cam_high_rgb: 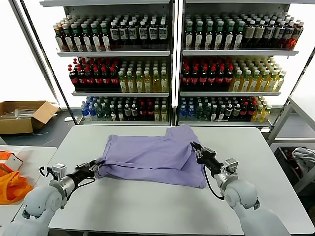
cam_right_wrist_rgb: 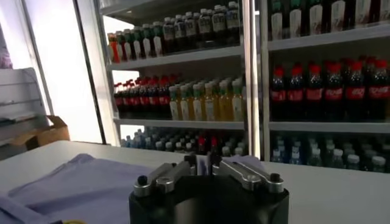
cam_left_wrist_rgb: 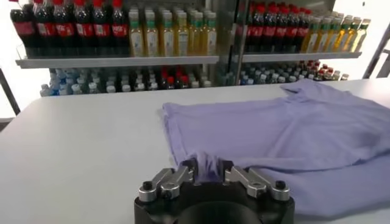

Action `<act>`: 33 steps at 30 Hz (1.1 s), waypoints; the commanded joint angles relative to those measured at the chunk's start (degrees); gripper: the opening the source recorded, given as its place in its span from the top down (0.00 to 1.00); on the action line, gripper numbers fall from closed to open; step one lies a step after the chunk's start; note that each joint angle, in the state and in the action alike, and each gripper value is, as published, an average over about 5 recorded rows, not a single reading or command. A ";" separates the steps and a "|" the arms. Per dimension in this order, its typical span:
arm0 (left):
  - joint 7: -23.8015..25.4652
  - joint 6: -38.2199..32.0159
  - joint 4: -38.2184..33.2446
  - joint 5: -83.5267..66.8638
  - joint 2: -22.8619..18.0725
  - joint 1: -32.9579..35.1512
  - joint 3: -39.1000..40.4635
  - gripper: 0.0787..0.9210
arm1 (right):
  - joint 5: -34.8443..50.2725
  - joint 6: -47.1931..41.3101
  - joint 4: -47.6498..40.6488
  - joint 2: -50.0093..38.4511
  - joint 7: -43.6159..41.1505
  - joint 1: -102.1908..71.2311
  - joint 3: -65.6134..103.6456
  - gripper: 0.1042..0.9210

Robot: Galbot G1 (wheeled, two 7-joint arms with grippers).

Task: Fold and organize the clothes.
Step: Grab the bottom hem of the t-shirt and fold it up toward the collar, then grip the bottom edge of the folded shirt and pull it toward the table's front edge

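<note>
Two grippers are held above a white tabletop (cam_high_rgb: 147,206), one at each side of a lavender shirt (cam_high_rgb: 147,157) lying partly folded across the middle.

Far to the left of the left fingers, a cardboard box (cam_high_rgb: 22,115) sits on the floor, and an orange bag (cam_high_rgb: 12,184) lies on a side table nearer the robot.

The left gripper (cam_high_rgb: 97,166) is at the shirt's left edge. In the left wrist view its fingers (cam_left_wrist_rgb: 189,170) stand a little apart with a small ridge of the lavender fabric bunched between them; whether they truly pinch it cannot be told.

The shirt spreads from the left fingers across to the right fingers, plain side up, with a sleeve reaching toward the shelves.

The right gripper (cam_high_rgb: 196,147) is at the shirt's right edge, its tips over the cloth. In the right wrist view its fingers (cam_right_wrist_rgb: 190,163) look close together; it is unclear whether they hold any fabric.

Behind both grippers, beyond the tabletop, stand shelves (cam_high_rgb: 172,54) packed with rows of drink bottles (cam_high_rgb: 118,76).
</note>
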 commanded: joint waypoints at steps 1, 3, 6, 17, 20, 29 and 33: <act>-0.22 -0.45 -4.97 0.51 1.24 6.22 -2.50 0.52 | -2.79 -3.93 9.70 -2.98 2.79 -11.95 3.95 0.56; -0.52 -0.44 -5.17 0.60 1.11 7.38 -2.49 0.45 | -3.87 -4.78 12.58 -3.16 4.10 -15.58 4.62 0.48; -1.01 -0.35 -4.99 0.76 0.42 8.20 -2.03 0.35 | -4.96 -6.28 15.70 -2.40 6.09 -19.89 5.29 0.38; -1.33 -0.37 -1.06 1.70 -2.15 7.71 -1.09 0.12 | -5.01 -10.20 15.94 0.68 9.56 -24.88 4.28 0.12; -0.87 -0.35 0.26 1.00 -2.22 7.08 -1.06 0.12 | -3.39 -10.70 14.41 1.04 10.32 -23.67 3.95 0.13; 0.84 -0.15 2.16 -0.53 -2.26 5.67 -0.26 0.15 | -1.78 -10.37 12.15 1.99 10.47 -21.00 3.05 0.39; 1.29 -0.26 2.33 -1.30 -1.84 5.61 -0.34 0.29 | -1.84 -9.93 11.98 1.79 10.12 -20.92 3.15 0.54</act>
